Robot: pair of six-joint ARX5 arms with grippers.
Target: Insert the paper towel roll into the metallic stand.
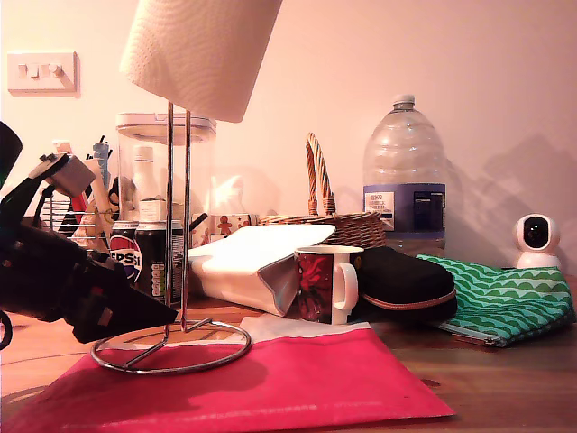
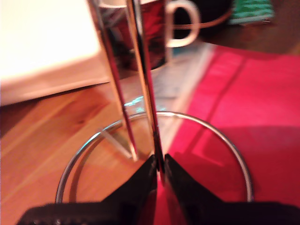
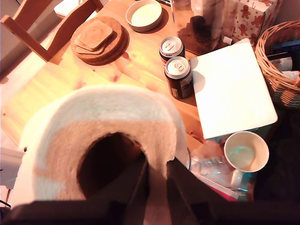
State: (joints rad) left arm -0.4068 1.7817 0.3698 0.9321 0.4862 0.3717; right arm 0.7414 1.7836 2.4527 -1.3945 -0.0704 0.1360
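Red padded mat (image 1: 270, 383) lies at the front of the wooden surface (image 1: 505, 379), w/ the stand's ring base partly on it. First pincer (image 2: 159, 169), the black arm at the exterior view's left, is pinched tight on one upright rod of the metallic stand (image 1: 178, 225), low down just above the ring. Second rod stands just beside it, free.

Second pincer (image 3: 157, 171) is clamped on the wall of the paper towel roll (image 1: 200, 50), one finger inside the cardboard core, one outside on the paper. Roll is tilted, held in the air above the stand; its lower end is at the top of the hairpin loop, and whether the loop tip has entered the core I can't tell.

Behind the stand: white folded bag (image 1: 257, 262), red-patterned mug (image 1: 326, 284), black pouch (image 1: 401, 284), green patterned pouch (image 1: 500, 302). Further back a wicker basket (image 1: 329, 212), big water bottle (image 1: 404, 176), two drink cans (image 1: 137, 257), small white camera (image 1: 536, 239) at the exterior view's right.
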